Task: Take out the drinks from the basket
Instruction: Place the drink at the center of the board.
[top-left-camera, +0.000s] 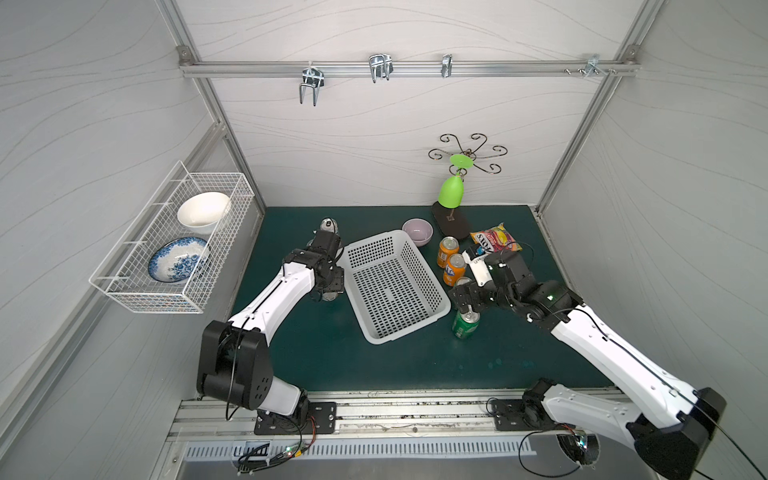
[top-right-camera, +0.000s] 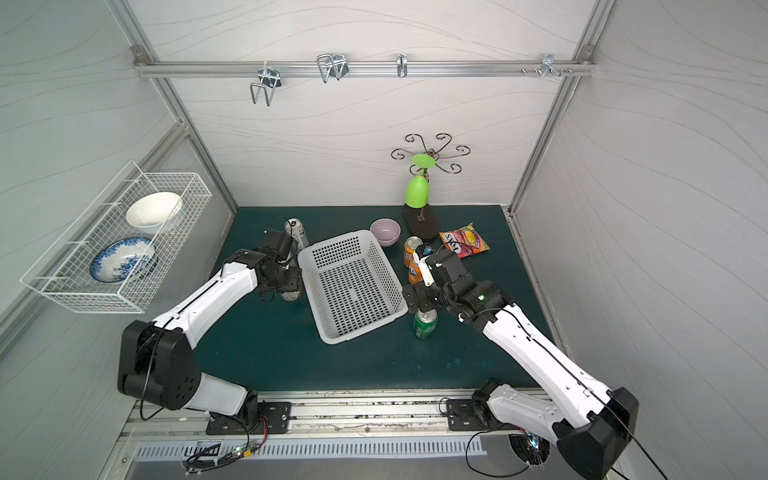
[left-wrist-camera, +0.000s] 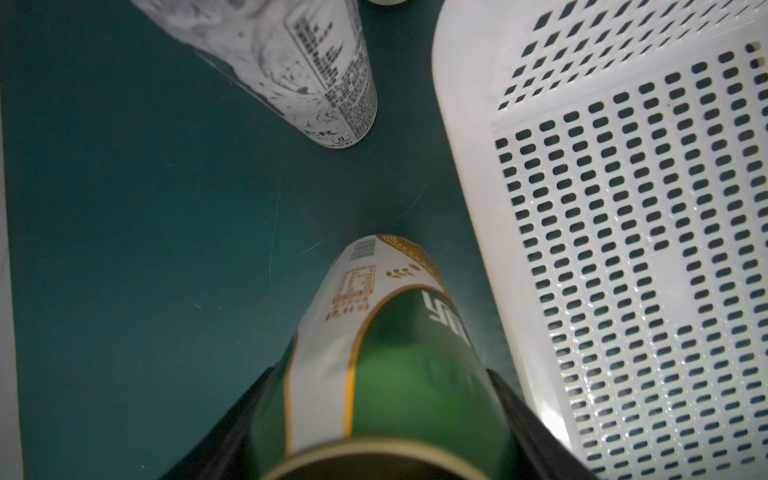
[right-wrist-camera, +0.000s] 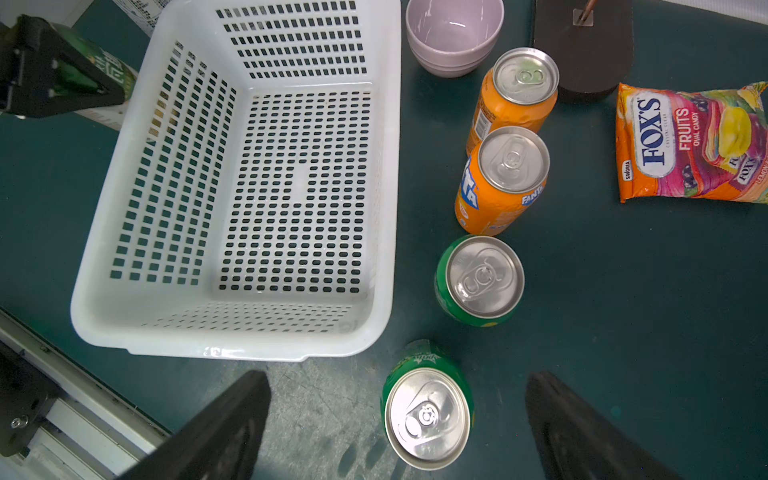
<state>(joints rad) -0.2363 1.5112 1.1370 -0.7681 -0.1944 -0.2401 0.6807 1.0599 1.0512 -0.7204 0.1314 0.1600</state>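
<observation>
**Soft, even light; close-up blur**

Diffuse overhead light is filling the scene, casting only faint shadows on the mat (top-left-camera: 332, 357). Glare is glinting off the basket (left-wrist-camera: 552, 424) wall and the can lids (right-wrist-camera: 484, 276). The cream-and-green can (left-wrist-camera: 399, 365) is blurring near the lens. Both top views are stretching wide-angle at their edges.

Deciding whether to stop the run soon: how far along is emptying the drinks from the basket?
Done: the basket is empty; two orange cans, two green cans and a silver-white can stand on the mat. In hand: the left gripper grips the cream-and-green can outside it. Left: release it; the right gripper is open.
</observation>
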